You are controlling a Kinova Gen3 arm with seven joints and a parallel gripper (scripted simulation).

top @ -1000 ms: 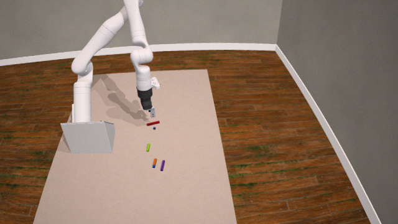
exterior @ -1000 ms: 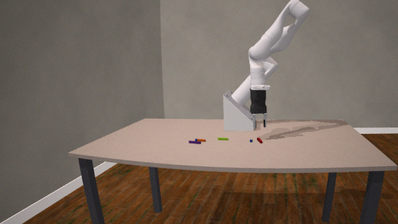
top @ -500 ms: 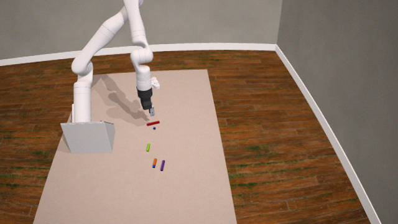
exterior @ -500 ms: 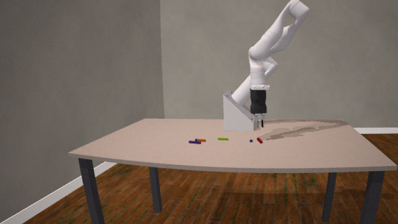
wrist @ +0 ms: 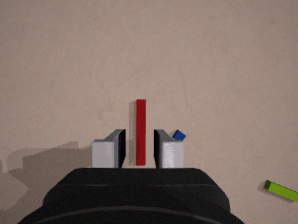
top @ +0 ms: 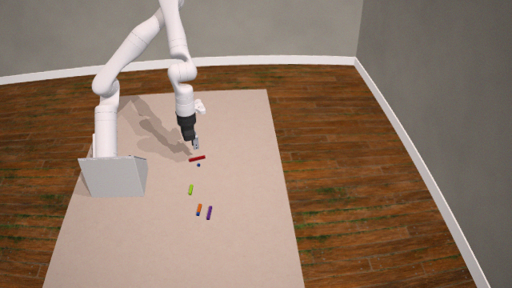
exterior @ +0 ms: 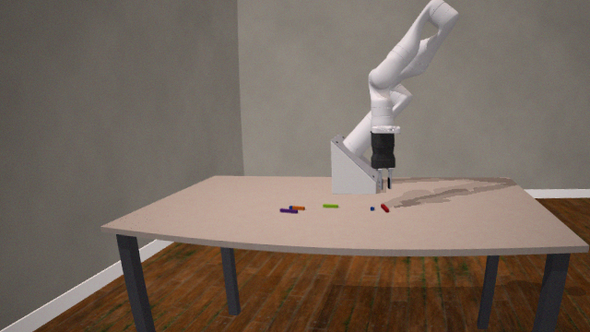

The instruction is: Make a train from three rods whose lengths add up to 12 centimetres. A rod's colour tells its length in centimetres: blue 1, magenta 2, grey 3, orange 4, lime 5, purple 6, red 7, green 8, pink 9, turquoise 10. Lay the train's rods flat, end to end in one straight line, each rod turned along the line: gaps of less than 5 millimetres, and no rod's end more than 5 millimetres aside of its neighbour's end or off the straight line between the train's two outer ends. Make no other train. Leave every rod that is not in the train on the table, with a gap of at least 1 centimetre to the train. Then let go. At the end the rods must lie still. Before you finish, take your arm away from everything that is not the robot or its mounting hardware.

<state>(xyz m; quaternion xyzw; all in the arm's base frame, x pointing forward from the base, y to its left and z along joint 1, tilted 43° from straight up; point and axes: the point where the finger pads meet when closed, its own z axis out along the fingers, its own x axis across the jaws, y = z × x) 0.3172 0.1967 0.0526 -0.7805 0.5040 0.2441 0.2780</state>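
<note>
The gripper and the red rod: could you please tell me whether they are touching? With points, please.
Apart: the wrist view shows bare table on both sides of the red rod [top: 197,158] [exterior: 384,207] [wrist: 141,132], between the gripper's [top: 195,149] [exterior: 384,188] [wrist: 140,150] fingers.

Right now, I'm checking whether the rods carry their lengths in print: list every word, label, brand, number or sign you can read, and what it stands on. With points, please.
No text, number or sign can be read anywhere.
Red rod [top: 197,158] [exterior: 384,207] [wrist: 141,132]: no marking visible.
Lime rod [top: 190,190] [exterior: 330,206] [wrist: 282,191]: no marking visible.
Robot base [top: 114,178] [exterior: 352,177]: no lettering visible.
Any print on the other rods would be too small to tell.
</note>
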